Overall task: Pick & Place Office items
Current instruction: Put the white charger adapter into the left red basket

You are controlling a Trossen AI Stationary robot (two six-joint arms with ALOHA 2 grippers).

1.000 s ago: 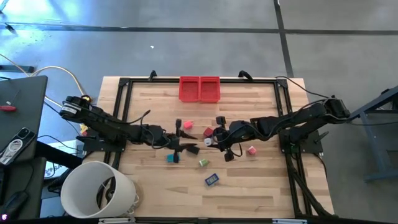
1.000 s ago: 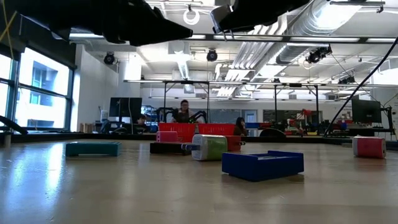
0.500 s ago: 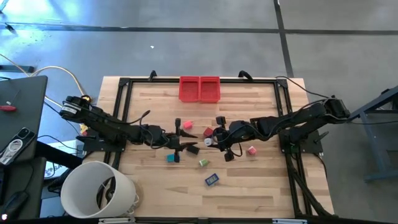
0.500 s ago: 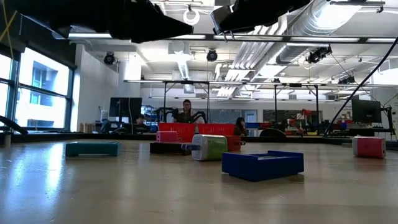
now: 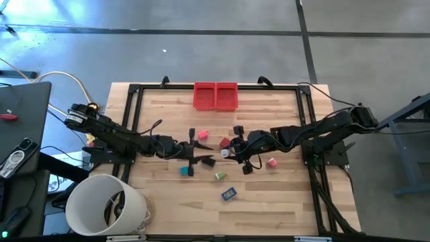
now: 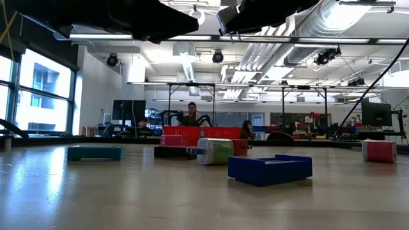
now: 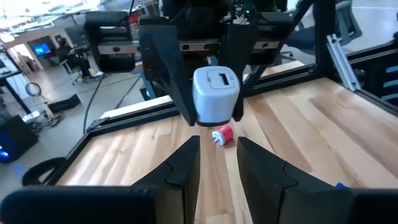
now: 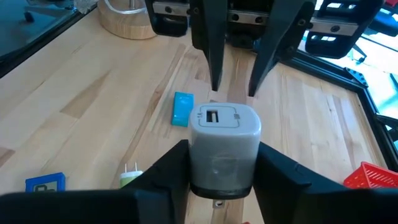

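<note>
Facing upward, white charger block (image 8: 224, 146) shows rectangular port.

White charger (image 8: 224, 148), teal eraser (image 8: 182, 108), red bins (image 5: 216, 95), pale-wood table (image 5: 269, 195).

Red bins (image 5: 216, 96): two, side by side
White bucket (image 5: 106, 205): one
Robot arms: two
Small office items on the table: about eight
White charger block (image 8: 224, 146): one
Teal pieces (image 5: 184, 171): one
Blue pieces (image 5: 229, 194): one
</note>
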